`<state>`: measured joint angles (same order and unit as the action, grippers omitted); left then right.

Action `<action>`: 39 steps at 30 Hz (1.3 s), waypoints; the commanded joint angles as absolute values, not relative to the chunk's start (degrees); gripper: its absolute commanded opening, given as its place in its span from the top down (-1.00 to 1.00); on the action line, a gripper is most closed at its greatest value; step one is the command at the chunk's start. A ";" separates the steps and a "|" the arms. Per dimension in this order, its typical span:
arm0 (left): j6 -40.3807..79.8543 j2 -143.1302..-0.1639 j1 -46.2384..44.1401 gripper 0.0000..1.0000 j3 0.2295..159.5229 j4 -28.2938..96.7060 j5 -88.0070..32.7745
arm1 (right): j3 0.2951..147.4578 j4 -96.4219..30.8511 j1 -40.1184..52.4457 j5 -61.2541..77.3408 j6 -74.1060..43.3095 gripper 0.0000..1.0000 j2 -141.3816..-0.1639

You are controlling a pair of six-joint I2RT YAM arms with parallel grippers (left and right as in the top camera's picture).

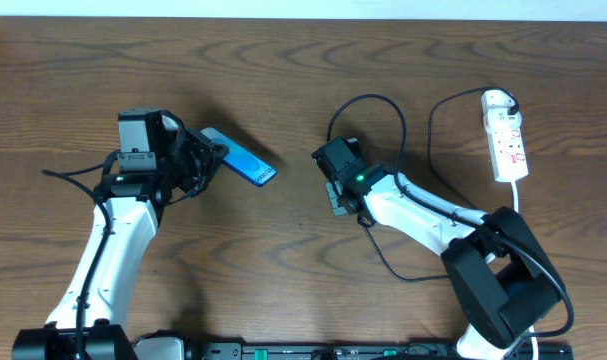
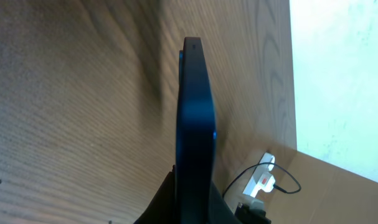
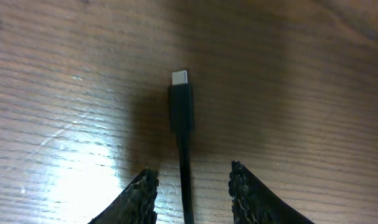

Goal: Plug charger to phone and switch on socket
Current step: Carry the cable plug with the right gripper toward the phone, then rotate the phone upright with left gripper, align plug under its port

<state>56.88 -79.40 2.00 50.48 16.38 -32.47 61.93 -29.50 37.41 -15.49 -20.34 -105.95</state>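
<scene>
place: robotics lab | cues: left arm (image 1: 103, 250), right arm (image 1: 423, 210), wooden table (image 1: 283, 60)

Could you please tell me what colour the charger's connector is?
Black connector, silvery tip; right wrist view shows it best.

Tilted phone (image 1: 241, 160); charger (image 3: 181, 115) lying flat (silver plug); socket (image 1: 506, 140) far right.

Dark wood-grain table (image 1: 283, 60). Lying flat on it: thin black charger cable (image 1: 401, 125) looping through the middle, USB-C tip (image 3: 180, 78) bare on the wood, plus a white power strip (image 1: 506, 135) near the right edge.
</scene>
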 commanded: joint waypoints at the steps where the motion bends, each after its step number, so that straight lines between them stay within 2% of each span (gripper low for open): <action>1: 55.92 -79.11 2.17 0.85 50.78 16.49 -33.67 | 62.65 -29.28 37.39 -15.92 -21.19 0.47 -108.90; 4: 55.92 -79.11 2.17 0.85 50.78 16.49 -33.67 | 62.65 -29.32 37.45 -15.51 -21.21 0.65 -109.86; 8: 55.92 -79.11 2.17 0.85 50.78 16.49 -33.67 | 62.65 -29.26 37.50 -15.53 -21.21 0.76 -109.86; 17: 55.92 -79.11 2.17 0.85 50.78 16.49 -33.67 | 62.65 -29.63 37.50 -15.51 -21.21 0.84 -109.86; 19: 55.92 -79.11 2.17 0.85 50.78 16.49 -33.67 | 62.65 -29.58 37.50 -15.53 -21.19 0.98 -109.86; 20: 55.92 -79.11 2.17 0.85 50.78 16.49 -33.67 | 62.65 -29.54 37.50 -15.46 -21.21 0.98 -109.86; 25: 55.96 -79.11 2.17 0.85 50.78 16.16 -35.24 | 63.70 -29.58 35.73 -2.13 -21.21 0.98 -105.16; 28: 55.96 -79.11 2.17 0.85 50.78 13.56 -38.09 | 63.70 -29.82 31.88 5.15 -21.19 0.98 -97.56; 31: 56.03 -79.11 2.04 0.85 50.78 7.62 -41.12 | 63.70 -29.80 24.84 16.16 -20.01 0.98 -87.24; 35: 57.74 -79.96 -1.98 0.85 50.78 -2.28 -41.89 | 63.68 -32.64 15.64 30.48 -10.26 0.97 -74.28; 39: 59.48 -83.37 -6.63 0.85 50.78 -9.89 -43.22 | 63.11 -37.69 17.78 31.40 -9.54 0.97 -70.98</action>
